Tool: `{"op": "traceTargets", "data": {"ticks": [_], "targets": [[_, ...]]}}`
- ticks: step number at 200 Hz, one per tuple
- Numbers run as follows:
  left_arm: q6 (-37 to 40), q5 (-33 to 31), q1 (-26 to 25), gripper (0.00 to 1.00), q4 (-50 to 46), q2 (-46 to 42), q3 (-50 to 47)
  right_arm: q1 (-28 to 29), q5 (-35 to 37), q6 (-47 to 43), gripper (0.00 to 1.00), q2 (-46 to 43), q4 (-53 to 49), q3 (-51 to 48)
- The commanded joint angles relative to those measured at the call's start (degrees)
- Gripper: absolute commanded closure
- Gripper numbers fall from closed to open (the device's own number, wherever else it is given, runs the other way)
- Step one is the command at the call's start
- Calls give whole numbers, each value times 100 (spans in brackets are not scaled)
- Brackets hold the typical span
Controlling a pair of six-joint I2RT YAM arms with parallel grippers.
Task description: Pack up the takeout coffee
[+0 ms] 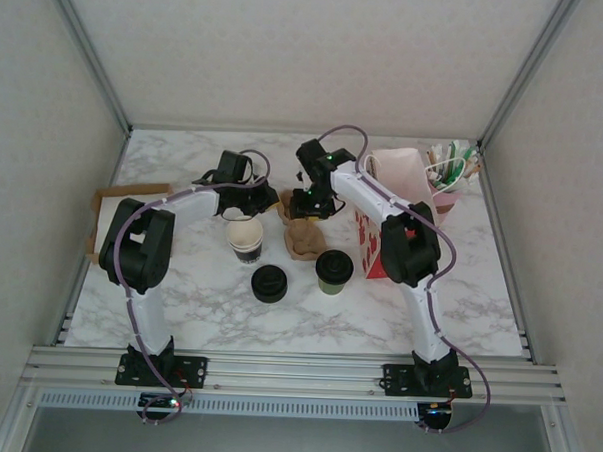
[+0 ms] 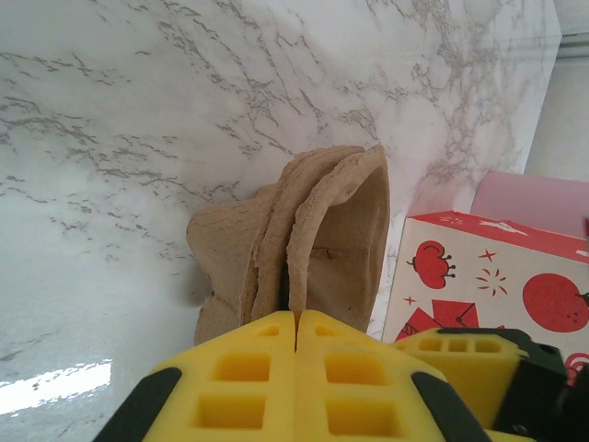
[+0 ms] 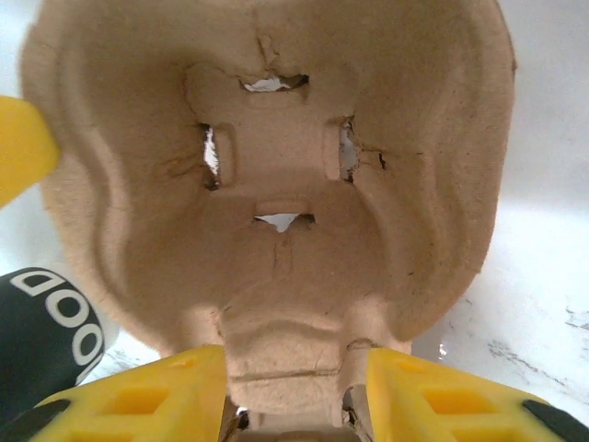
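Note:
The takeout coffee (image 1: 334, 270), an olive-green cup with a black lid, stands upright on the marble table, in front of both grippers and apart from them. Behind it is a brown moulded-pulp cup carrier (image 1: 303, 241), tilted up off the table. My left gripper (image 2: 296, 318) is shut on a thin edge of that carrier (image 2: 331, 230). My right gripper (image 3: 294, 354) is part open around the carrier's (image 3: 276, 110) near end, a finger on each side. In the top view the left gripper (image 1: 270, 201) and the right gripper (image 1: 307, 203) meet at the carrier's far side.
A lidless cup (image 1: 246, 236) stands left of the carrier, with a loose black lid (image 1: 269, 283) in front of it. A red-and-white box (image 1: 366, 239) and a pink bag (image 1: 399, 170) stand at the right. Flat cardboard (image 1: 112, 203) lies at the left edge.

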Motion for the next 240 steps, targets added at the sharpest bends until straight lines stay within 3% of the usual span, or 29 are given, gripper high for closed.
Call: {"op": "traceTargets", "data": {"ticks": [1, 171, 240], "targets": [[-23, 93, 60, 100, 148, -121, -53, 40, -75, -107, 55, 159, -206, 215], [-46, 56, 50, 100, 131, -113, -42, 190, -20, -231, 54, 389, -453, 366], [-75, 84, 55, 100, 168, -104, -51, 196, 61, -209, 67, 375, -497, 432]]}}
